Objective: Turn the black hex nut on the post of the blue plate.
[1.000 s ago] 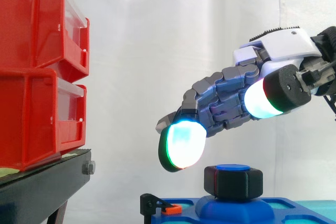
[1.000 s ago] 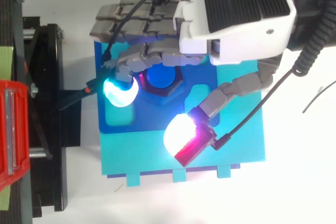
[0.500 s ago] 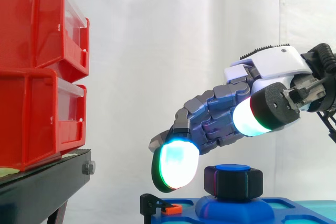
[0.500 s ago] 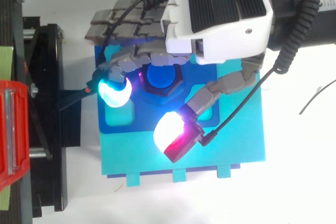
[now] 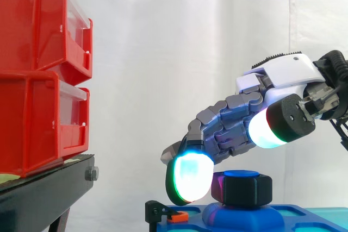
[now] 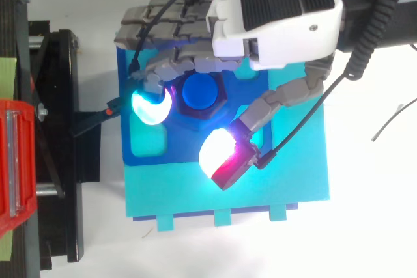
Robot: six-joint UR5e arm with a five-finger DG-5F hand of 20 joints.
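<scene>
The black hex nut (image 5: pixel 242 189) sits on the blue-topped post (image 6: pixel 201 92) of the blue plate (image 6: pixel 148 153). My hand (image 5: pixel 283 71) reaches in from the right and hovers over the nut with its fingers loosely bent and spread. One glowing fingertip (image 5: pixel 190 186) hangs just left of the nut at the nut's height, very close to it or touching. The thumb pad (image 5: pixel 266 129) stays above and to the right, clear of the nut. Nothing is gripped.
Two stacked red bins (image 5: pixel 38 74) stand on a black stand (image 5: pixel 43 194) at the left. A black clamp with an orange tip (image 5: pixel 166 214) sits at the plate's left edge. The plate rests on a cyan base (image 6: pixel 260 190).
The hand swung left and down, then came back right a little. Its glowing fingertip now hangs lower and closer to the nut's left side than a second ago.
</scene>
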